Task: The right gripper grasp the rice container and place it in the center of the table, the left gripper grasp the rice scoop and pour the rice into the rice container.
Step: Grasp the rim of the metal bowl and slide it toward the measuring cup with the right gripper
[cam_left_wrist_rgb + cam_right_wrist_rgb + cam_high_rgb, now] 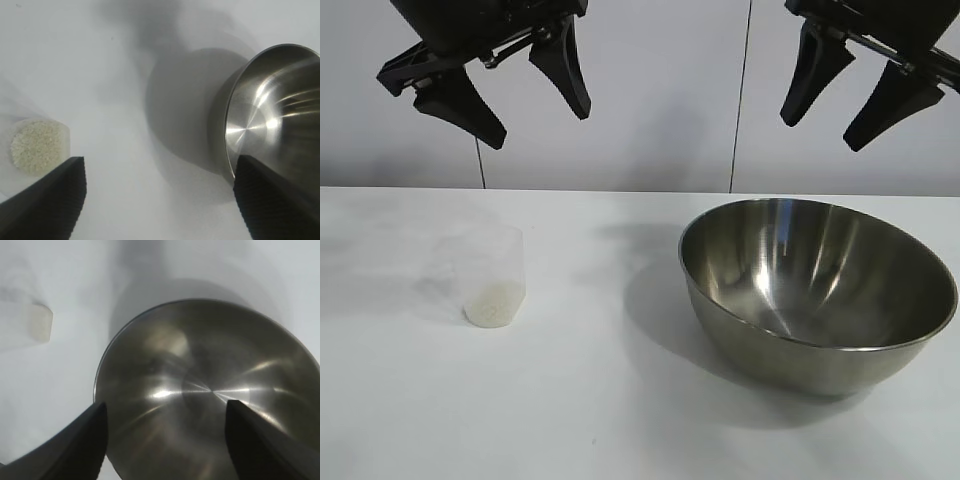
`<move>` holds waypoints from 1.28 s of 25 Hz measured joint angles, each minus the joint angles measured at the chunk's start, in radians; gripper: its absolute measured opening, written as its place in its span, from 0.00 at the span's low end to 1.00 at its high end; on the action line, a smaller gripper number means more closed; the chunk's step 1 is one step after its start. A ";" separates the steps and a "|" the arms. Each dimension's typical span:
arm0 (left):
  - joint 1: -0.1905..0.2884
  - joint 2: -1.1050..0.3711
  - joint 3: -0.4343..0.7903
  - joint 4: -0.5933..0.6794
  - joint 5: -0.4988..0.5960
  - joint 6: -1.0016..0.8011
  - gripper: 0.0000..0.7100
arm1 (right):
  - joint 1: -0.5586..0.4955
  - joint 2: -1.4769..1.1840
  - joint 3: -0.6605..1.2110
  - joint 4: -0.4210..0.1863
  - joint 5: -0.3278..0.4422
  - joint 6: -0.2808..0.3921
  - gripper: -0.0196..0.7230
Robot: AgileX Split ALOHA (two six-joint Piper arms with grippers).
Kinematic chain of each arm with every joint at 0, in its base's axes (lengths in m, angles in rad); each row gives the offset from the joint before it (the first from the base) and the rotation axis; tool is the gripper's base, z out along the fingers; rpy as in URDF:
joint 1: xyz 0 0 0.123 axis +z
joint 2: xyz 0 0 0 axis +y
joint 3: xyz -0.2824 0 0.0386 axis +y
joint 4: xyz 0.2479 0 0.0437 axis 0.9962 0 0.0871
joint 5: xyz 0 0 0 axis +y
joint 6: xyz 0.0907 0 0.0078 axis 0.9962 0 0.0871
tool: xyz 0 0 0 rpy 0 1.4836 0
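The bowl (817,290) sits on the right of the table (600,400), w/ nothing in it. The cup (492,275) stands upright on the left, well apart from it, w/ a bit of rice (492,305) at the bottom. Left gripper (535,110) & right gripper (825,125) hang high up, both spread wide, holding nothing.

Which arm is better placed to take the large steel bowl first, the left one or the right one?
The right. Its open black tool hangs directly above the large round shiny steel bowl, and its wrist view looks straight into it. The left tool hangs nearer the small translucent plastic cup holding rice.
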State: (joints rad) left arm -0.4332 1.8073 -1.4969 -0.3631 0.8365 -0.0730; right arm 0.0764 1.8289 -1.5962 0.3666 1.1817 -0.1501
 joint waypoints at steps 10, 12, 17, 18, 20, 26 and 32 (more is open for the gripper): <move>0.000 0.000 0.000 0.000 0.000 0.000 0.83 | -0.001 0.000 0.000 -0.229 0.035 0.024 0.65; 0.000 0.000 0.000 0.000 0.000 0.000 0.83 | -0.002 0.000 0.000 -0.296 0.035 0.045 0.65; 0.000 0.000 0.000 0.000 0.000 0.000 0.83 | -0.008 -0.001 0.033 -0.332 0.027 0.052 0.65; 0.000 0.000 0.000 0.000 0.000 0.000 0.83 | -0.009 -0.001 0.059 -0.332 0.014 0.052 0.65; 0.000 0.000 0.000 0.000 0.000 0.000 0.83 | -0.013 -0.001 0.128 -0.333 -0.033 0.051 0.65; 0.000 0.000 0.000 0.000 -0.002 0.000 0.83 | -0.013 0.020 0.279 -0.333 -0.165 0.050 0.65; 0.000 0.000 0.000 0.000 -0.003 0.000 0.83 | -0.013 0.118 0.341 -0.250 -0.286 0.048 0.65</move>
State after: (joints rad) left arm -0.4332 1.8073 -1.4969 -0.3631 0.8335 -0.0727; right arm 0.0631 1.9467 -1.2553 0.1162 0.8962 -0.1017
